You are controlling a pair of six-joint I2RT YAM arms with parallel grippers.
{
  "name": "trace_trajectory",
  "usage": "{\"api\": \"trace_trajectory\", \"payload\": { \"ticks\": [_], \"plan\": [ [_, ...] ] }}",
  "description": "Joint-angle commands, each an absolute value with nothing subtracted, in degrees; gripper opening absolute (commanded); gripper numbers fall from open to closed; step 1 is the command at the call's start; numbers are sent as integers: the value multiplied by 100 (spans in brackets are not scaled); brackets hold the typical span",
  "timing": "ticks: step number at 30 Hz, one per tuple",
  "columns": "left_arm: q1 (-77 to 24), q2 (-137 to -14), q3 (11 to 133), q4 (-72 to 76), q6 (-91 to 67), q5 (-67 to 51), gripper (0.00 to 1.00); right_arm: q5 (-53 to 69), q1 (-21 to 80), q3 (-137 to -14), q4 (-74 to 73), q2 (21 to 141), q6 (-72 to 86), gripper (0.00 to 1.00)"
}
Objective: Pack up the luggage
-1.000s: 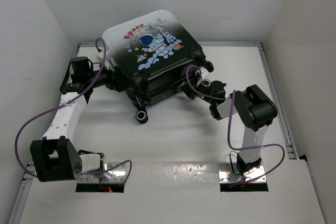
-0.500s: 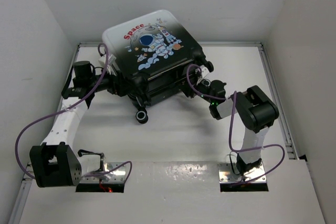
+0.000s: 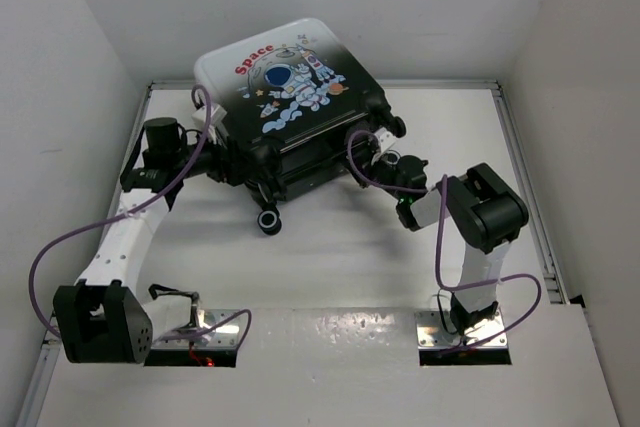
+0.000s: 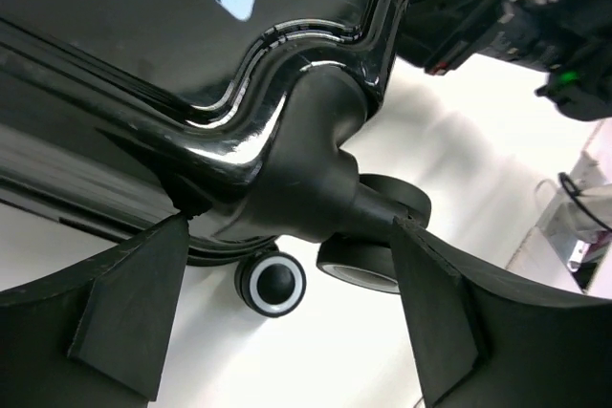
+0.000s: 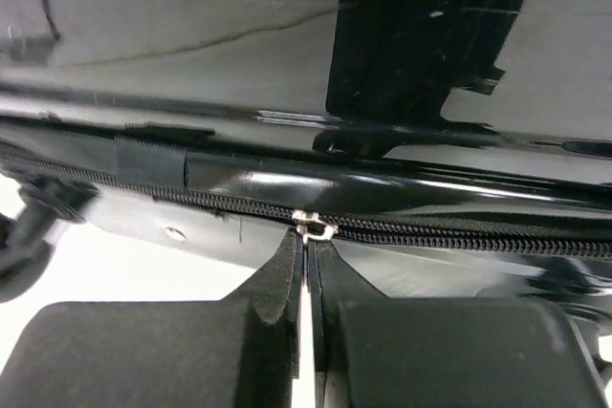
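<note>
The luggage (image 3: 290, 87) lies lid-up at the back of the table, its shell closed, with the astronaut picture and red "Space" lettering on top. My left gripper (image 3: 222, 154) is open at its left front corner. In the left wrist view the open gripper (image 4: 287, 236) has one finger on each side of the black wheel mount (image 4: 316, 179), with two wheels (image 4: 271, 284) below. My right gripper (image 3: 378, 155) is at the front right side. In the right wrist view it (image 5: 308, 246) is shut on the silver zipper pull (image 5: 314, 227) on the black zipper track (image 5: 459, 236).
White walls enclose the table on the left, back and right. A suitcase wheel (image 3: 268, 220) sticks out toward the table's middle. Purple cables loop from both arms. The right arm (image 4: 516, 16) shows in the left wrist view's upper right.
My left arm has shifted slightly, its open gripper staying at the suitcase corner. My right gripper has barely moved at the zipper side.
</note>
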State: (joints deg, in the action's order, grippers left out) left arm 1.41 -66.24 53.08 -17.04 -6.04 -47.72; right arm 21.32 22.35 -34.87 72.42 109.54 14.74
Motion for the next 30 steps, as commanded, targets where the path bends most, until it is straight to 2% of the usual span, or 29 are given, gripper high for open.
{"api": "trace_trajectory", "payload": {
  "ticks": [1, 5, 8, 11, 18, 24, 26, 27, 30],
  "plan": [
    [-210, -6346, 5518, -2194, -694, -4220, 85, 2013, 2399, -3314, 9283, 10575, 573, 0],
    [-536, -6100, 5520, -2662, -1150, -3648, 87, 1338, 2706, -3067, 8860, 10345, -377, 0],
    [-799, -6047, 5520, -2900, -1833, -3314, 99, 1100, 2812, -3102, 8456, 10213, -518, 0],
    [-1142, -6213, 5607, -2900, -2519, -2885, 99, 1072, 2865, -3138, 8323, 10178, -536, 0],
    [-1582, -7101, 6195, -2953, -2996, -2190, 99, 1020, 2927, -3340, 8192, 10327, -607, 0],
    [-1635, -7822, 6574, -2769, -3865, -2268, 99, 1028, 2927, -3507, 8235, 10468, -545, 0],
    [-1564, -7927, 6522, -2769, -3937, -2268, 93, 1019, 2909, -3524, 8235, 10485, -536, 0],
    [-1512, -8015, 6521, -2769, -4007, -2268, 81, 1011, 2900, -3551, 8244, 10503, -527, 0],
    [-1441, -8086, 6390, -2769, -4060, -2277, 55, 906, 2883, -3577, 8191, 10529, -492, 0]
  ]
}}
